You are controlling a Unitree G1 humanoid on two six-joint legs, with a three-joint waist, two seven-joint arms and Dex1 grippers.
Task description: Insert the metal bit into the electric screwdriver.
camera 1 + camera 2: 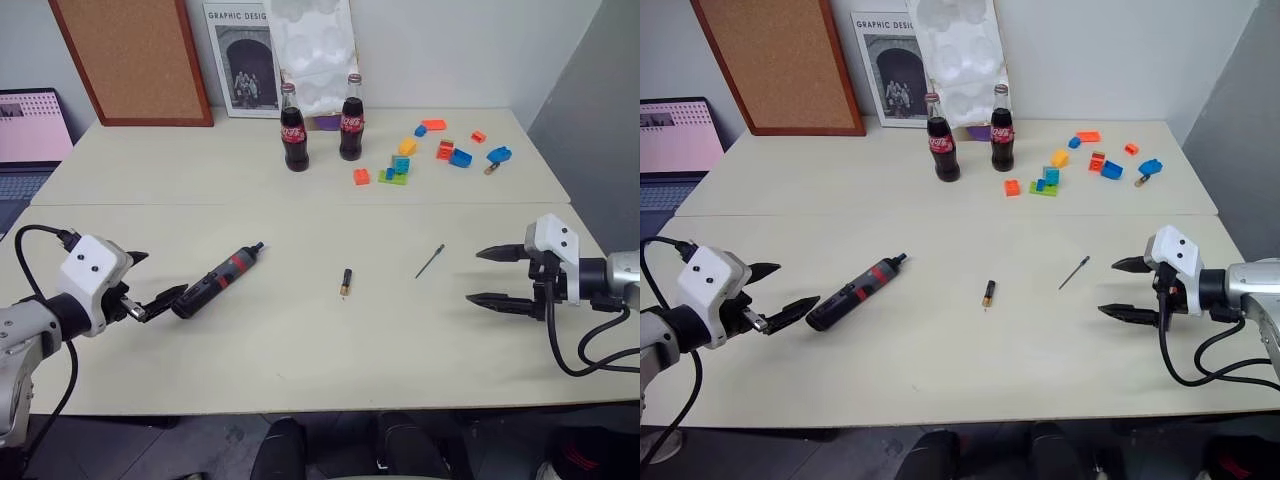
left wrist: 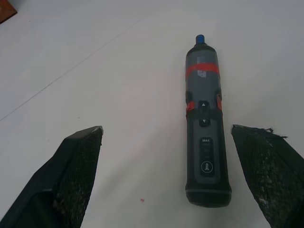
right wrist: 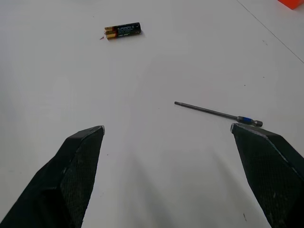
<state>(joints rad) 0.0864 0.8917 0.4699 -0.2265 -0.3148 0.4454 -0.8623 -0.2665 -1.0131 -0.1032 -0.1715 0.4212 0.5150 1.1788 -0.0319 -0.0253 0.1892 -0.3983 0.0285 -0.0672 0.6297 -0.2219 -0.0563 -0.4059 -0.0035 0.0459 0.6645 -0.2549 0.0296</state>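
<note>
Both grippers spread wide, empty: left gripper [image 1: 150,285] lined up on electric screwdriver [image 1: 217,280], right gripper [image 1: 497,276] faced metal bit [image 1: 430,260], likely pre-grasp.

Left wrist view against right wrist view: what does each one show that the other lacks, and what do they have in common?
Left wrist view: the electric screwdriver lying flat on the table between the left gripper's open fingers, nearer one finger, touching neither. Right wrist view: the metal bit lying flat ahead of the right gripper, and a battery farther off. Shared: the pale table and a wide-open, empty gripper.
</note>
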